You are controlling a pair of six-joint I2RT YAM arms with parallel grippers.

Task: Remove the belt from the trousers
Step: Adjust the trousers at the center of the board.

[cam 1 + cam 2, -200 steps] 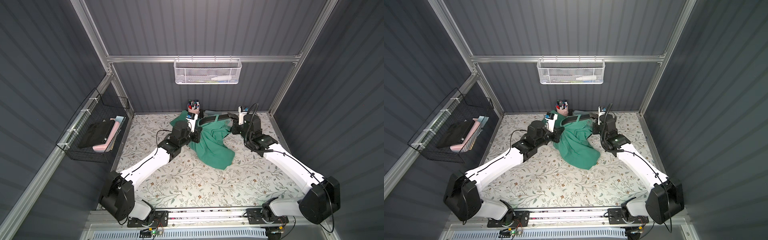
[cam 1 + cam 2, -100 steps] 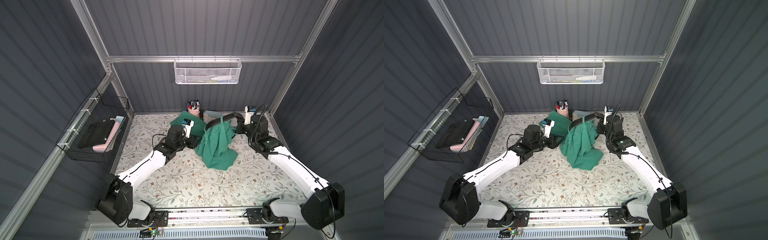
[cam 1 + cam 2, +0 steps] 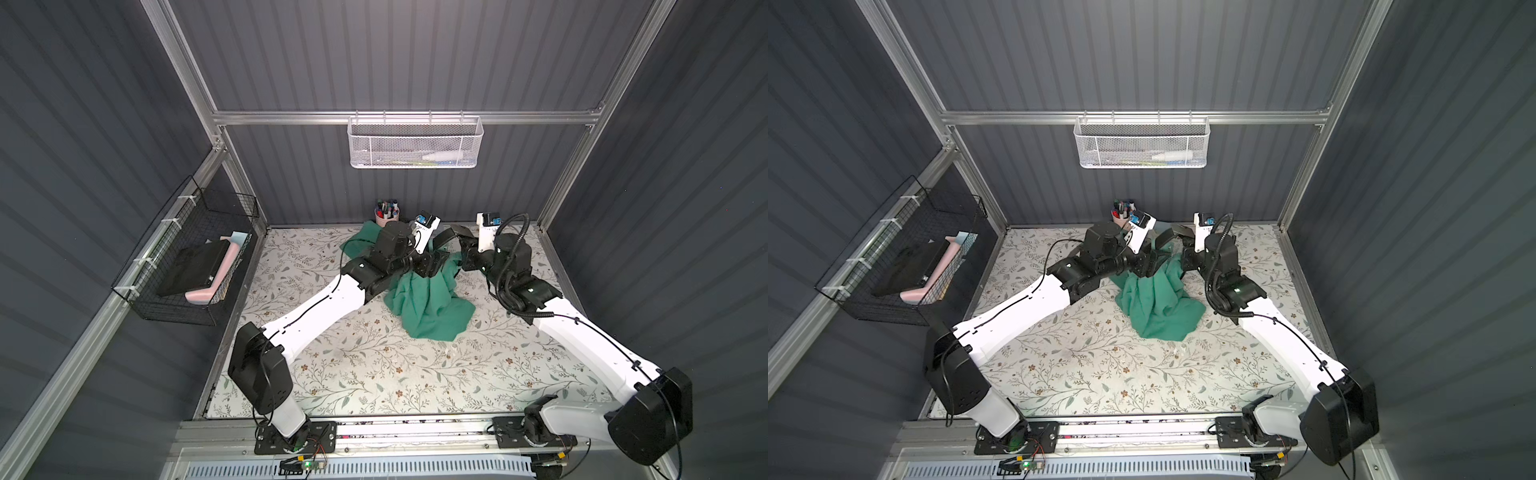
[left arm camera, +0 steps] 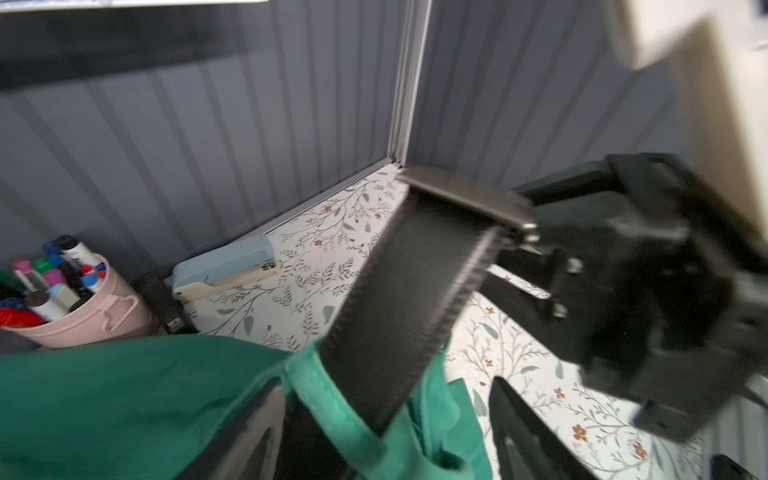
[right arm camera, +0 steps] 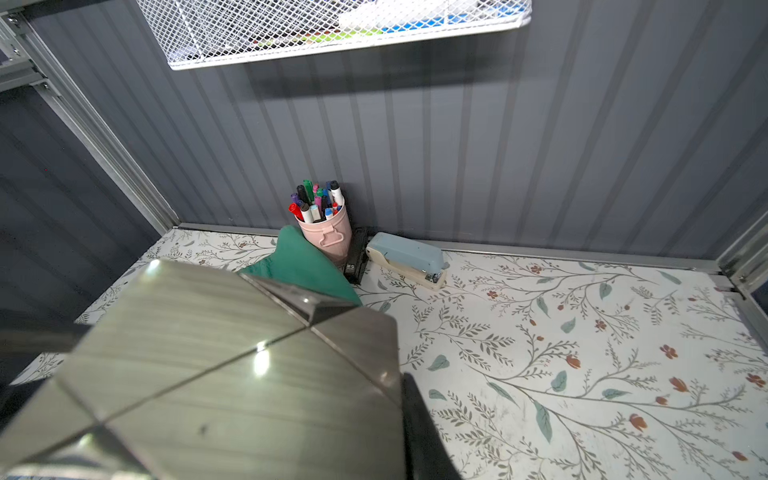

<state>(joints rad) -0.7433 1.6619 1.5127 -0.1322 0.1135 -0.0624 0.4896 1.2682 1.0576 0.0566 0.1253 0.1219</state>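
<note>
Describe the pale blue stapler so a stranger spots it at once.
Look along the foot of the grey back wall, below the white mesh basket, to the pink cup of markers. Past the narrow black object beside it lies the stapler: pale blue over cream, unlike its pink and black neighbours.

Robot lab booth: aluminium frame, grey panel walls.

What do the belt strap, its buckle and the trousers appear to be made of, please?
The belt strap looks like black matte leather or imitation: stiff, ribbed edge. The buckle seems brushed metal with glinting highlights. The trousers are soft green cloth, draping in folds.
</note>
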